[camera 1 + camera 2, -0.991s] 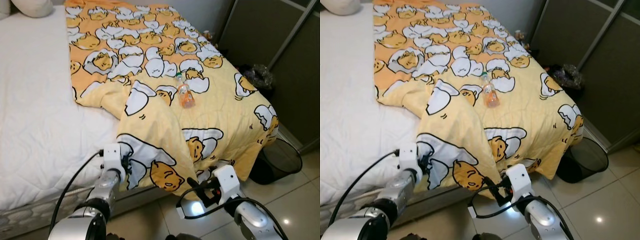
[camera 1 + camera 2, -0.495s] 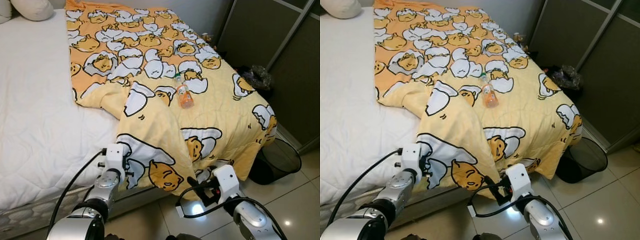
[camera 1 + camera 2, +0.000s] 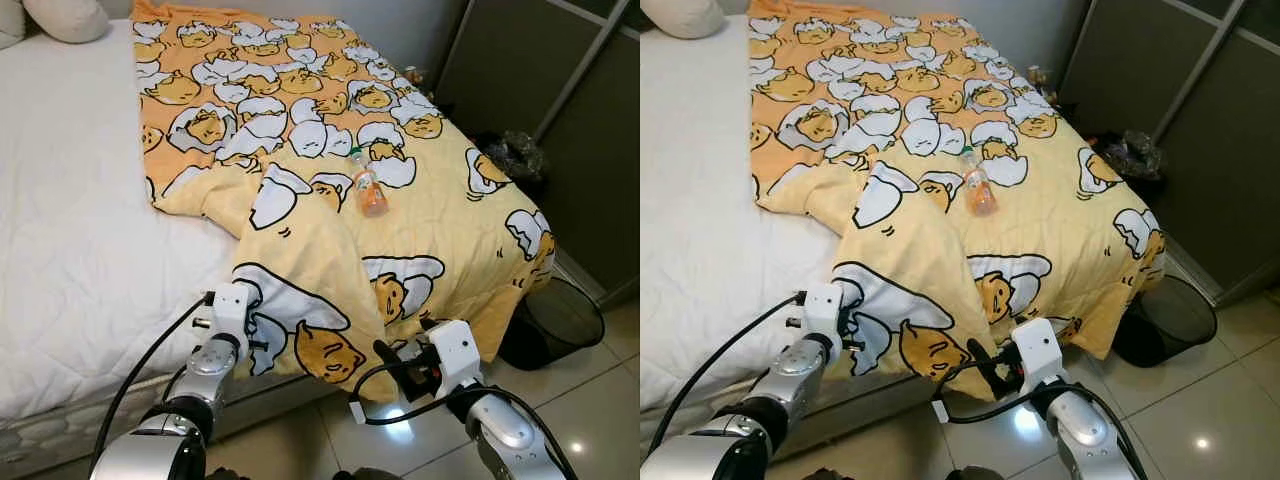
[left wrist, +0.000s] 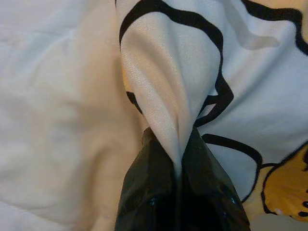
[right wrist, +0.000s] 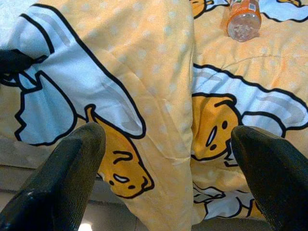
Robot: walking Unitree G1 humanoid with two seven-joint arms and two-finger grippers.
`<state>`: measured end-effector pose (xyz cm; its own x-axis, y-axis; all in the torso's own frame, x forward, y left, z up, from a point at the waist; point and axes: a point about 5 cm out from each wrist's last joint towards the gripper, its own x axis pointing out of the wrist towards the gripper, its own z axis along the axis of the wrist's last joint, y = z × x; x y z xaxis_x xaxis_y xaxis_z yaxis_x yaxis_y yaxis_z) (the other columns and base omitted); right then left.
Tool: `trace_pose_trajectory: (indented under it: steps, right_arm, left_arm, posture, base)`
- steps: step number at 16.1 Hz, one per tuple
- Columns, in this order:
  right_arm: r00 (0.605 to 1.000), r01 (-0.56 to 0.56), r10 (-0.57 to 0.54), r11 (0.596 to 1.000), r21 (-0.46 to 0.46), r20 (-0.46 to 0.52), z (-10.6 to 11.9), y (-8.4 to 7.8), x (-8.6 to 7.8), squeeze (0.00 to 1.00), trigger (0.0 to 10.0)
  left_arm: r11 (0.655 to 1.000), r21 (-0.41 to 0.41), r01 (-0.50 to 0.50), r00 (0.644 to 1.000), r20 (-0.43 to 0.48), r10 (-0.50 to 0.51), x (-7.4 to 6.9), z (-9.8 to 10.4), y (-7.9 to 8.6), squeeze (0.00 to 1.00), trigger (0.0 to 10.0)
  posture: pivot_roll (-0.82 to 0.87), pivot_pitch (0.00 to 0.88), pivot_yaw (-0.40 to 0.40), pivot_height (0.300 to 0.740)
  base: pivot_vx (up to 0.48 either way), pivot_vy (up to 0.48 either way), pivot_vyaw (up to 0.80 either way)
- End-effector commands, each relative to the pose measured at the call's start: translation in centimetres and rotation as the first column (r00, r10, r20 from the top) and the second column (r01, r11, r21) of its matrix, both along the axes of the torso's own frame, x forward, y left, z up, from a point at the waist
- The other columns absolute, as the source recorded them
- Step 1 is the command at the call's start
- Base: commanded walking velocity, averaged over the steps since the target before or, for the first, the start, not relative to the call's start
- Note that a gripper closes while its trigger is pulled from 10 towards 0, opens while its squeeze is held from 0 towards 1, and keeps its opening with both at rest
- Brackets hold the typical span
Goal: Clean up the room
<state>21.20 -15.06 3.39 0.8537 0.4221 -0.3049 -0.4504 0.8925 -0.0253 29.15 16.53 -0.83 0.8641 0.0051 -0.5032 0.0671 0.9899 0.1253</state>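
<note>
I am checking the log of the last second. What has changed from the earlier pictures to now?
The right gripper has moved up to the blanket hem, jaws open. The left gripper stays shut on the blanket edge. The bottle lies unmoved.

A yellow blanket (image 3: 330, 170) with an egg print covers the right half of the bed (image 3: 70, 230) and hangs over its foot edge and right corner. A bottle (image 3: 368, 188) of orange liquid lies on the blanket around its middle. The left gripper (image 3: 262, 335) meets the blanket's folded corner. The right gripper (image 3: 392, 358) sits at the hanging hem. A black bin (image 3: 560, 322) stands on the floor beside the bed's right corner.
</note>
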Motion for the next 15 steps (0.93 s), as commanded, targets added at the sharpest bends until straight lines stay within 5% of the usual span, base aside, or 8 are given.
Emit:
trace_pose_trajectory:
  steps: [1,8,10,12,15]
  right_arm:
    - [1.0,0.013,-0.013,1.0,0.002,-0.001,0.2,-0.3,0.2,0.0,10.0]
    - [1.0,0.012,-0.012,1.0,-0.005,-0.013,-0.4,-0.2,0.5,0.0,10.0]
    - [1.0,0.013,-0.013,1.0,-0.008,-0.019,-0.7,-0.5,0.4,0.0,10.0]
    - [1.0,0.004,-0.004,1.0,-0.014,-0.03,-1.0,-0.5,0.3,0.0,10.0]
    - [0.999,0.006,-0.006,1.0,-0.014,-0.034,-1.2,-0.6,0.4,0.0,10.0]
  left_arm:
    - [0.999,0.034,0.017,0.999,0.033,-0.018,0.6,0.6,-0.1,0.0,10.0]
    - [0.999,0.013,0.04,0.997,0.07,-0.041,0.3,0.6,-0.2,0.0,10.0]
    - [0.976,0.05,0.211,0.972,0.096,-0.215,0.6,1.1,-1.0,0.0,10.0]
    - [0.909,0.145,0.39,0.916,0.037,-0.399,-0.1,0.7,-1.2,0.0,10.0]
    - [0.906,0.152,0.396,0.916,0.003,-0.401,-0.5,0.3,-0.3,0.0,10.0]
  posture:
    - [-0.07,0.005,-0.064,0.736]
    - [-0.08,0.003,-0.063,0.736]
    - [-0.08,0.001,-0.064,0.736]
    - [-0.07,0.0,-0.063,0.736]
    - [-0.07,0.001,-0.058,0.736]
  base:
    - [0.0,0.0,0.0]
    - [0.0,0.0,0.0]
    - [0.0,0.0,0.0]
    - [0.0,0.0,0.0]
    - [0.0,0.0,0.0]
